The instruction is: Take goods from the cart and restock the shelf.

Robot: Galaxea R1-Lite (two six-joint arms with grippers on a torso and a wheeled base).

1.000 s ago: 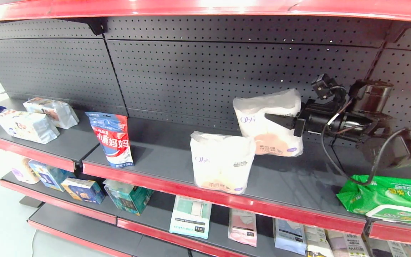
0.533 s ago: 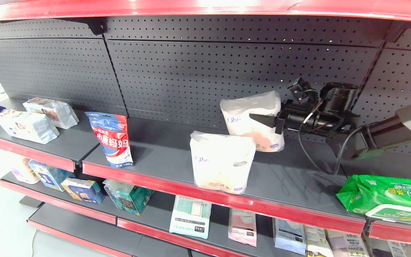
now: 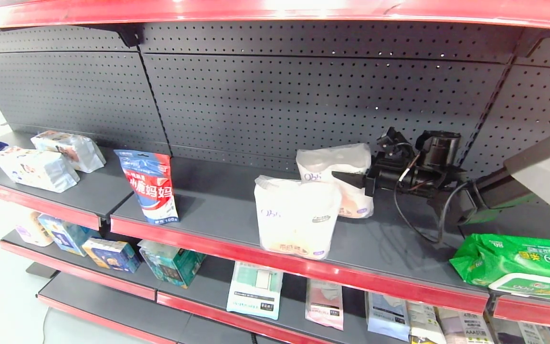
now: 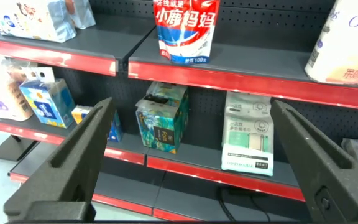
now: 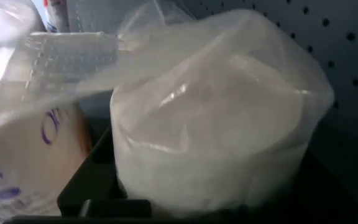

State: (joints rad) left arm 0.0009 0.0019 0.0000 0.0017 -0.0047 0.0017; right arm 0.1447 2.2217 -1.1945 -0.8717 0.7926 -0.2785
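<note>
- Your right gripper [image 3: 347, 181] is clamping the white roll pack [image 3: 332, 165], with one dark finger lying across the pack's front face in the head view.
- You are holding that pack upright toward the back of the upper shelf [image 3: 217, 200], close to the perforated back panel [image 3: 256, 95]. Whether its base is touching the board cannot be told.
- Seen from the right wrist, the pack's clear wrap is bulging out between the jaws, with the roll showing white underneath.
- A second white pack [image 3: 296, 215] is standing upright at the shelf's front edge, just ahead of the held one and slightly to the robot's left. The two are overlapping in the head view, so you cannot tell whether they are touching.
- A blue-and-red pouch [image 3: 150, 186] is standing upright farther to the left on the same board, well apart from both packs.
- A green wipes pack [image 3: 518, 260] is lying flat at the right, near the red front lip.
- Your left gripper [image 4: 191, 106] is hanging with its fingers spread wide and nothing between them. It is facing the lower shelves, where a teal box [image 4: 161, 118] and a white-and-green packet [image 4: 247, 134] are sitting.
</note>
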